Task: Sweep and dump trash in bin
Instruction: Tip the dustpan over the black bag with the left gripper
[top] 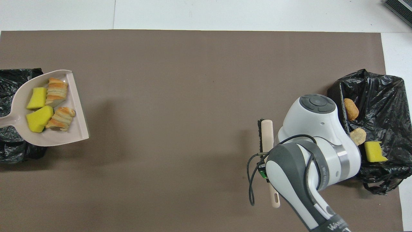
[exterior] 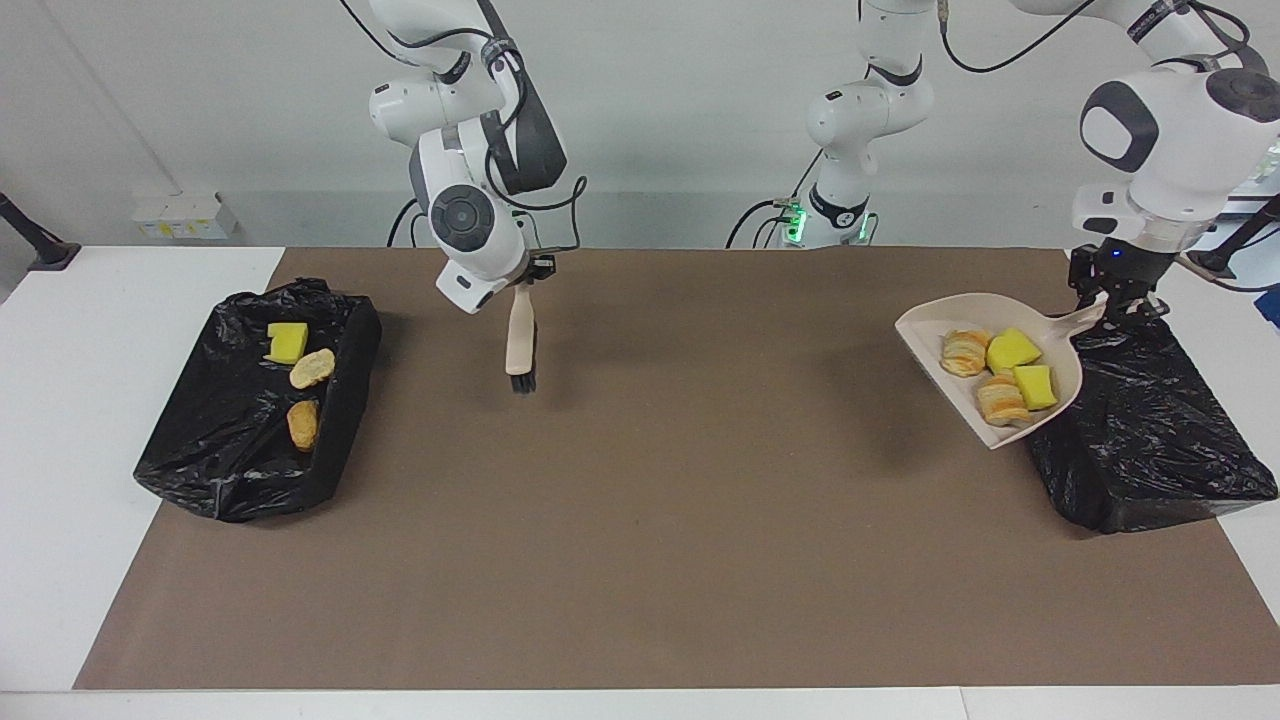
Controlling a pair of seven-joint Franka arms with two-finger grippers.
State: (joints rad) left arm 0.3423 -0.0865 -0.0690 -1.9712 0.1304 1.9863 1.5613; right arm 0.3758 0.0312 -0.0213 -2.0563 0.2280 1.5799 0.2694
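Left hand (exterior: 1118,300) pinches the dustpan (exterior: 990,365) handle over the bin (exterior: 1150,430) edge; premature tilting would spill trash (exterior: 1000,372) onto the desk (exterior: 640,480).

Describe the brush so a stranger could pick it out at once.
Start at the black bag-lined bin holding three pieces of trash. Over the brown mat beside it, the right tool holds the brush roughly level: beige handle, black bristles downward, unlike the wide dustpan.

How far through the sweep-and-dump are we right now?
Done: three pieces lie in the bin at the right arm's end, and no trash shows on the mat.

In hand: the left tool holds the dustpan, carrying four pieces, beside the other bin. The right tool holds the brush.

Left: dumping that load.
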